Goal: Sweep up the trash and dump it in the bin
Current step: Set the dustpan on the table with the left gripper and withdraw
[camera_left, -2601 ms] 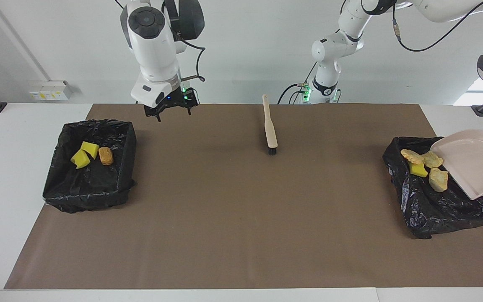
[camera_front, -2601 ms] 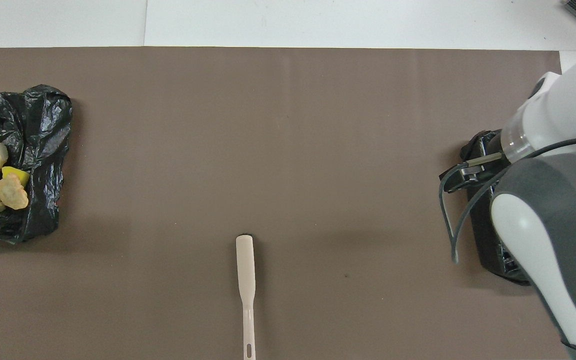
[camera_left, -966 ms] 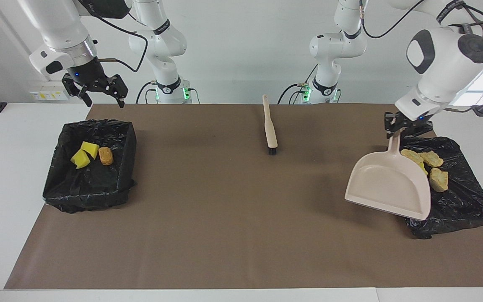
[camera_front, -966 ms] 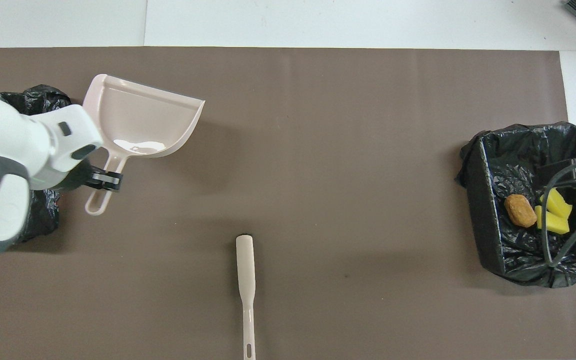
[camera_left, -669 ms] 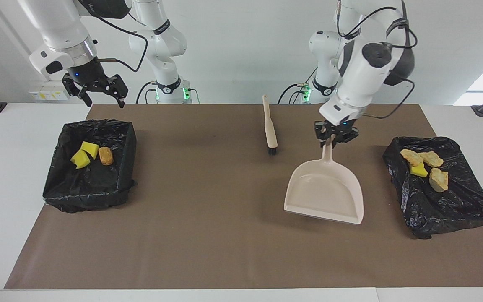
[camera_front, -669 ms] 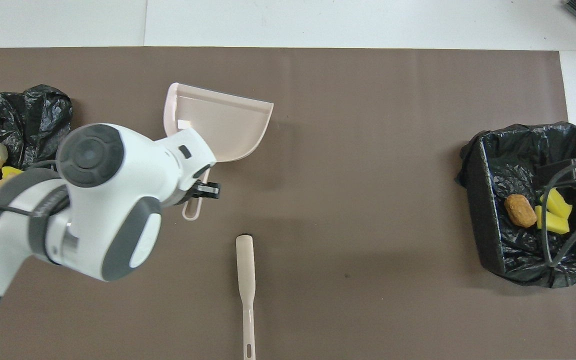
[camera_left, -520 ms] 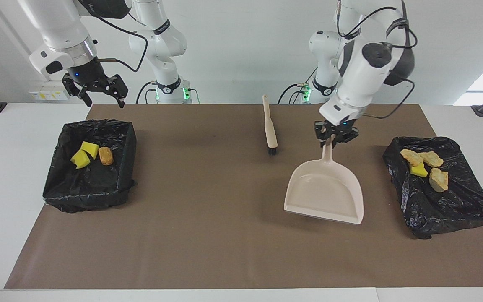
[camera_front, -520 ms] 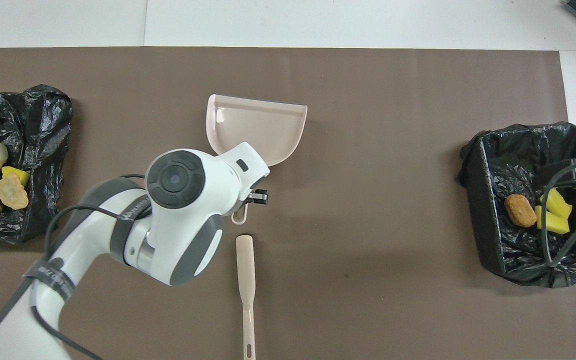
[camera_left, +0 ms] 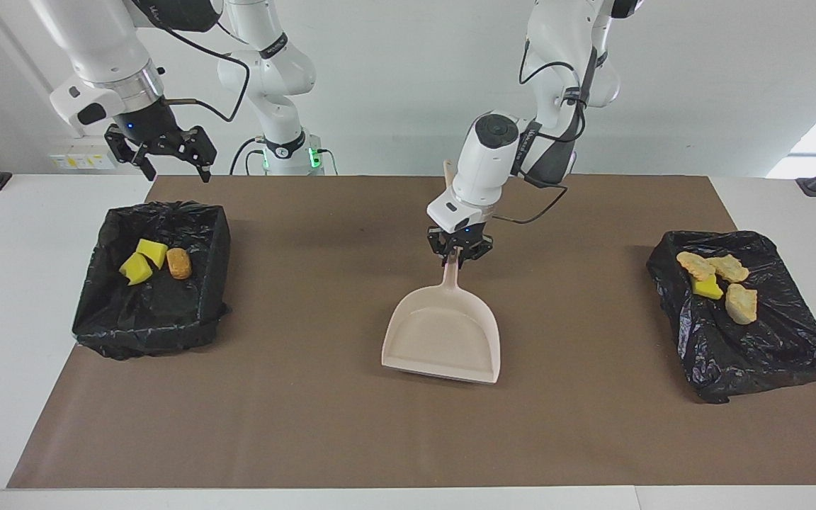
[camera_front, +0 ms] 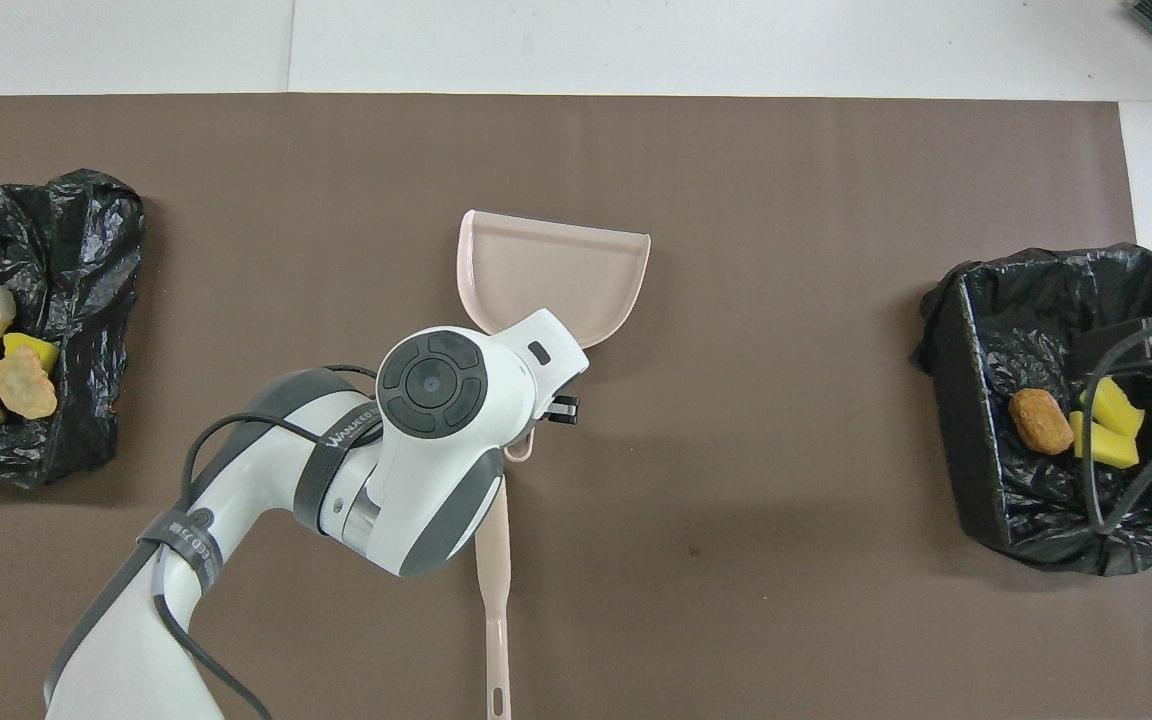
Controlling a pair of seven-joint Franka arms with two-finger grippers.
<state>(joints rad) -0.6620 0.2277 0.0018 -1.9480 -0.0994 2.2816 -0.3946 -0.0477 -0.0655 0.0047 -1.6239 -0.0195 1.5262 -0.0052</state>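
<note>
My left gripper point(camera_left: 457, 258) is shut on the handle of the beige dustpan point(camera_left: 443, 336), whose empty scoop point(camera_front: 556, 285) hangs low over the middle of the brown mat; I cannot tell if its lip touches. The trash lies in two black-lined bins. Yellow wedges point(camera_left: 142, 258) and an orange-brown nugget point(camera_left: 179, 263) are in the bin point(camera_left: 103, 319) at the right arm's end. Tan lumps point(camera_left: 727, 269) and a yellow wedge point(camera_left: 705, 287) are in the bin point(camera_left: 755, 354) at the left arm's end. My right gripper point(camera_left: 160, 152) waits open above its bin.
The beige brush point(camera_front: 493, 590) lies on the mat nearer to the robots than the dustpan, its head hidden under my left arm. The brown mat point(camera_left: 309, 425) covers most of the white table.
My left gripper has carried the dustpan from beside the bin at its own end to the middle of the mat and lowered it. The right arm has moved a little and risen slightly.
</note>
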